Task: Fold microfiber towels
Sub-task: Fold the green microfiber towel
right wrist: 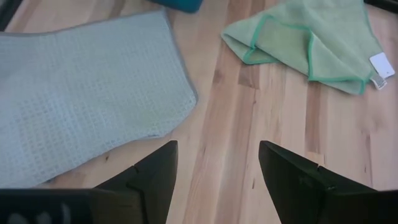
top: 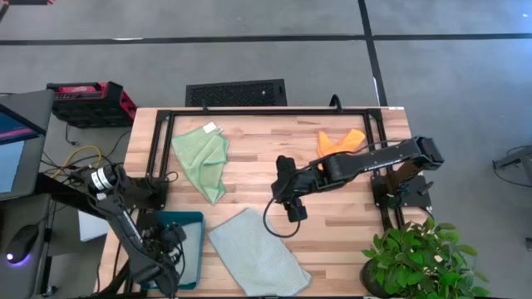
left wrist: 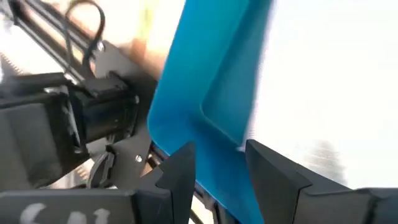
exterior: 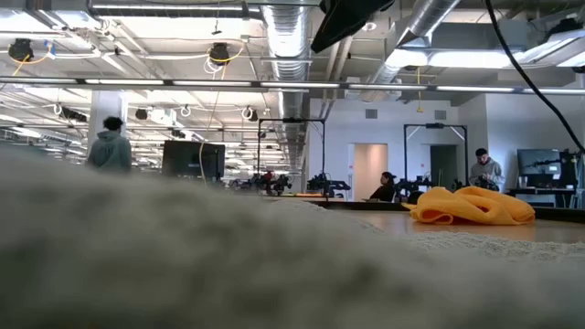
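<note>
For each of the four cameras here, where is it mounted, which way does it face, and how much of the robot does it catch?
High: overhead, straight down; table, both arms, right gripper mid-table.
Low: table height, level across; blurred cloth up close, orange towel, an arm at top edge.
Left wrist: past open left gripper straddling the teal bin wall.
Right wrist: past its open fingers at grey-blue towel and green towel.
Shared: high view shows both towels too.

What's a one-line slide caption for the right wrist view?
Open right end effector above bare wood, between grey-blue towel and crumpled green towel.
</note>
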Robot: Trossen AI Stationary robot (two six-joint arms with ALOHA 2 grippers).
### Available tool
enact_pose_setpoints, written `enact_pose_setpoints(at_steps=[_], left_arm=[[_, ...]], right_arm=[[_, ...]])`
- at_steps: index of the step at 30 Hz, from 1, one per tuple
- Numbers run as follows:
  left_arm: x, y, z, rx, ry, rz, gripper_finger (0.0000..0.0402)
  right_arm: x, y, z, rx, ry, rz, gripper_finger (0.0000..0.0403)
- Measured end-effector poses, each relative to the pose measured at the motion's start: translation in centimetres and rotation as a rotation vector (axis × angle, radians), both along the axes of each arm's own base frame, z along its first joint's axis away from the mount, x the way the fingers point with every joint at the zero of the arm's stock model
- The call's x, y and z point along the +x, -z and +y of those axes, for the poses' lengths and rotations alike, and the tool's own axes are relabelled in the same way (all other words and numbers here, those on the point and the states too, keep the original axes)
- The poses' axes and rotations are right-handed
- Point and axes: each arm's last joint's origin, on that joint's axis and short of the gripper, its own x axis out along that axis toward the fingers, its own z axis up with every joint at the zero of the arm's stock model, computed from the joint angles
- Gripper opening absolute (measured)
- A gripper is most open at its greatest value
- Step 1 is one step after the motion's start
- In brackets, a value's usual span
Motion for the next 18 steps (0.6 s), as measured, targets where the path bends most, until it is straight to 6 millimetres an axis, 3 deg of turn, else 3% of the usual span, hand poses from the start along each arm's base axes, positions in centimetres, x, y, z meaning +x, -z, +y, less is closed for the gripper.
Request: enact_pose_setpoints(at_steps=[4,9,13,18], left_arm=[[1.4,-2.9,-1.5,-0.064,0.076,-0.198,0.0134],[3.0,-5.2,-1.7,-0.039,0.136,-0.402,0.0134],[4.4,-5.2,-0.6,0.012,0.130,-0.445,0.0134],[7.5,-4.7,2.3,0.068,0.159,-0.344,0.0134]], right_arm=[[-1.4,-1.2,-0.1,0.019,0.022,0.010,0.0249],[-3.1,-2.5,-1.6,0.072,0.154,0.032,0.0249],[-3.9,-2.1,-3.3,0.077,0.254,0.053,0.0249],[-4.2,-1.2,-4.4,0.075,0.296,0.083,0.0249]])
